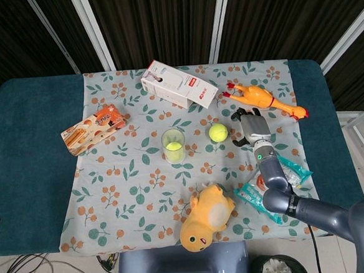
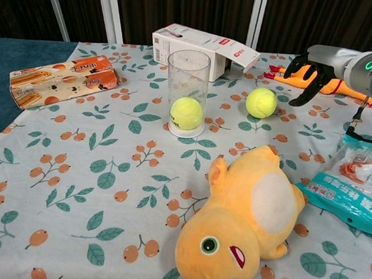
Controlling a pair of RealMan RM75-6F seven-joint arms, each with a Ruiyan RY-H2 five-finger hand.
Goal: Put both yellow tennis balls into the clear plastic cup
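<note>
The clear plastic cup (image 1: 173, 145) (image 2: 187, 92) stands upright near the cloth's middle with one yellow tennis ball (image 1: 173, 153) (image 2: 186, 113) lying at its bottom. The second yellow tennis ball (image 1: 218, 132) (image 2: 261, 102) lies loose on the cloth to the cup's right. My right hand (image 1: 251, 126) (image 2: 315, 70) hovers just right of that loose ball, fingers spread and curved downward, holding nothing and apart from the ball. My left hand shows in neither view.
A white carton (image 1: 178, 83) lies behind the cup. A rubber chicken (image 1: 265, 99) sits behind my right hand. A snack packet (image 1: 274, 177) and an orange plush toy (image 1: 205, 218) lie at the front right. A biscuit box (image 1: 93, 129) rests at the left.
</note>
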